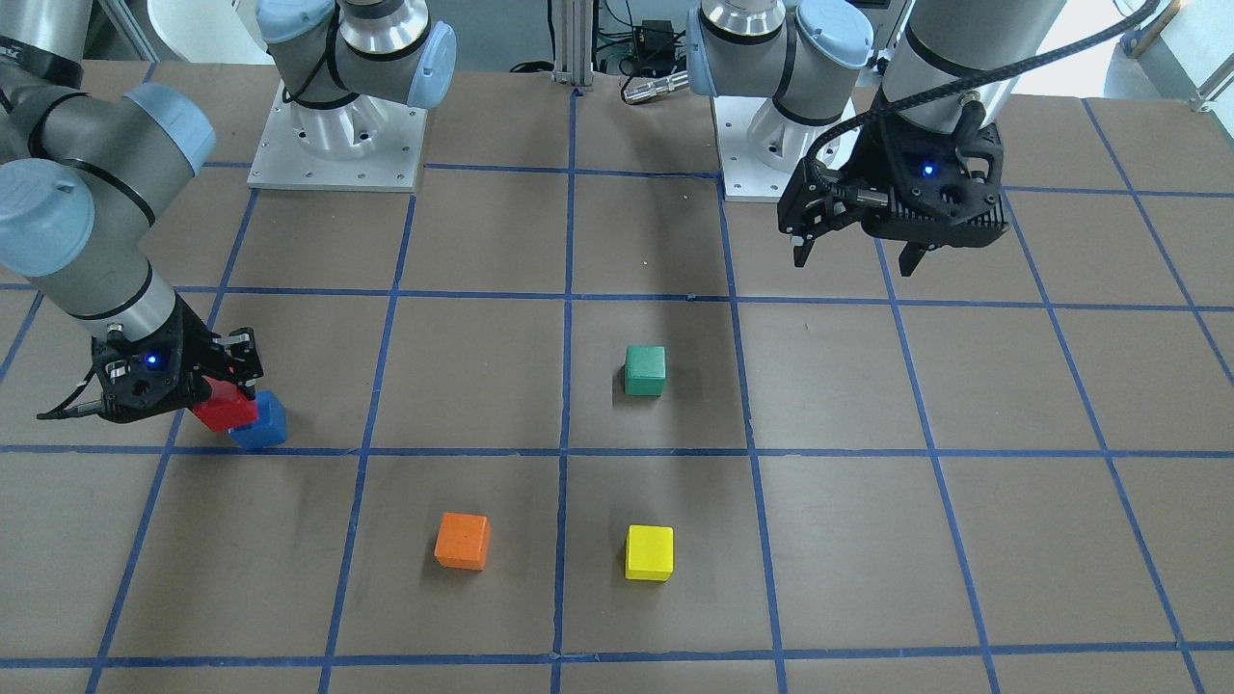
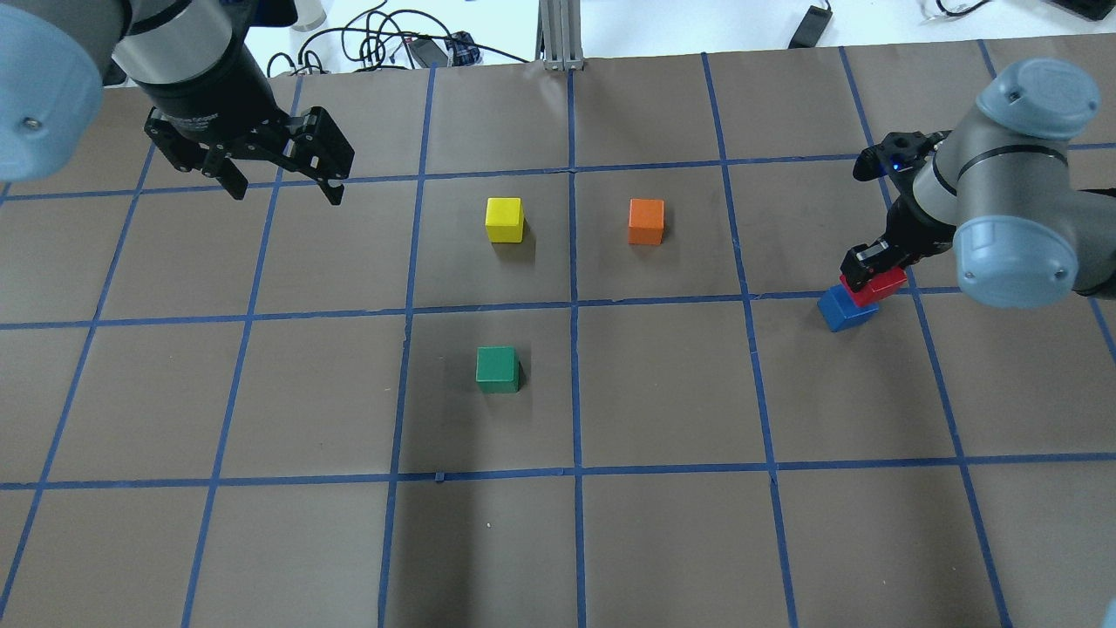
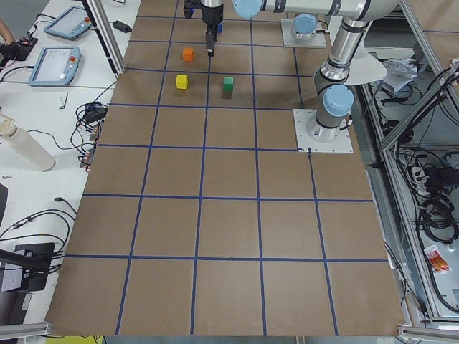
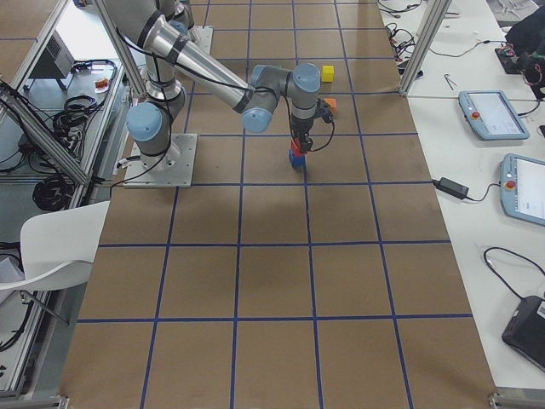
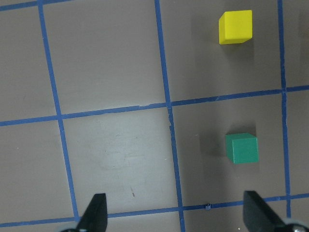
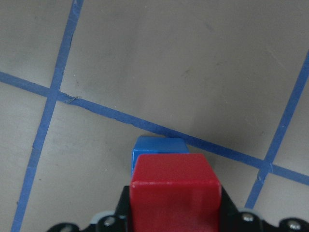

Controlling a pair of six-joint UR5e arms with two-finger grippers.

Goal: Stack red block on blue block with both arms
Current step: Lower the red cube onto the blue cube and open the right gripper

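Observation:
My right gripper (image 1: 229, 400) is shut on the red block (image 1: 227, 409) and holds it over the blue block (image 1: 261, 424), which rests on the table. In the overhead view the red block (image 2: 876, 286) overlaps the blue block (image 2: 844, 308). The right wrist view shows the red block (image 6: 175, 191) between the jaws with the blue block (image 6: 158, 146) just beyond and below it. I cannot tell whether they touch. My left gripper (image 2: 283, 186) hangs open and empty above the table, far from both blocks; its fingertips (image 5: 95, 215) show in the left wrist view.
A green cube (image 2: 498, 368) sits mid-table. A yellow cube (image 2: 505, 219) and an orange cube (image 2: 646, 221) sit farther out. Blue tape lines grid the brown table (image 2: 663, 541). Both arm bases (image 1: 337, 145) stand at the robot's edge.

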